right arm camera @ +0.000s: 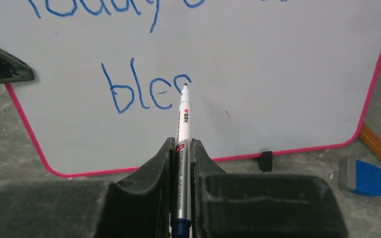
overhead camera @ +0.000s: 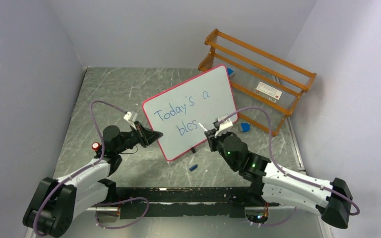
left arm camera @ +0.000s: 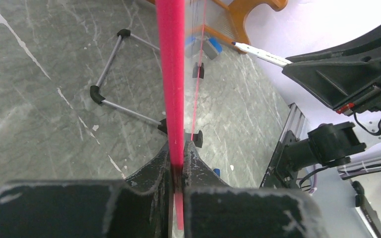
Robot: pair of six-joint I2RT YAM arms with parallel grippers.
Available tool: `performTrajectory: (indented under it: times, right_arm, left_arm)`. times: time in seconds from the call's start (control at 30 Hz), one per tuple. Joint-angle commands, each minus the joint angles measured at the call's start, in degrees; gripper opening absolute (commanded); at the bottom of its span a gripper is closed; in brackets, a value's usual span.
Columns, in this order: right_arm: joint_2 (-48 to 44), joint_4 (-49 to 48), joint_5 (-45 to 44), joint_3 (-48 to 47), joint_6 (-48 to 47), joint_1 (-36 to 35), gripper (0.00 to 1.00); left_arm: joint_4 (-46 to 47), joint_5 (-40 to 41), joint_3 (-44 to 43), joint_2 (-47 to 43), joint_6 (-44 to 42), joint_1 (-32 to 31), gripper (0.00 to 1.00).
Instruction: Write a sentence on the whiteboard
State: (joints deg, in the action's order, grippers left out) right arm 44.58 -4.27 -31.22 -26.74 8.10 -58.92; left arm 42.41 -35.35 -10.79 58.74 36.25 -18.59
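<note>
Top external: whiteboard (overhead camera: 206, 91) stood tilted mid-worktop (overhead camera: 104, 89). The sentence (overhead camera: 181, 114) read only "Today's a bles", so writing was mid-word. Left gripper (overhead camera: 155, 135) was at the board's 8 o'clock edge, right gripper (overhead camera: 212, 133) at its 5 o'clock.
Left wrist: jaws clenched on the pink rim, steadying the board.
Right wrist: jaws grasped the marker (right arm camera: 183, 116), tip in front of the finished fourth letter. Next move likely calls for writing the next letter under light, even pressure, then moving toward 3 o'clock.
</note>
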Motion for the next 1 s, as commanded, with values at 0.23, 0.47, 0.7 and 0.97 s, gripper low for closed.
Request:
performTrajectory:
  times: [0.23, 0.47, 0.7, 0.97]
  right_arm:
    - [4.43, 3.84, -2.15, -3.88, 0.17, 0.29, 0.0]
    - [6.25, 0.2, -4.93, -3.55, -0.97, 0.46, 0.0]
    - [8.24, -2.82, -4.21, -2.58, -0.89, 1.82, 0.0]
    - [9.75, -5.5, -2.46, -2.5, -1.48, 3.43, 0.0]
  left_arm:
    - [-7.58, 3.06, 0.06, -4.27, -11.2, -0.22, 0.05]
    - [-7.24, 2.95, 0.68, -2.26, -12.7, -0.13, 0.05]
    - [-7.38, 3.1, 0.81, -3.01, -12.34, -0.13, 0.05]
    - [-7.52, 3.2, 0.77, -3.07, -12.04, -0.13, 0.05]
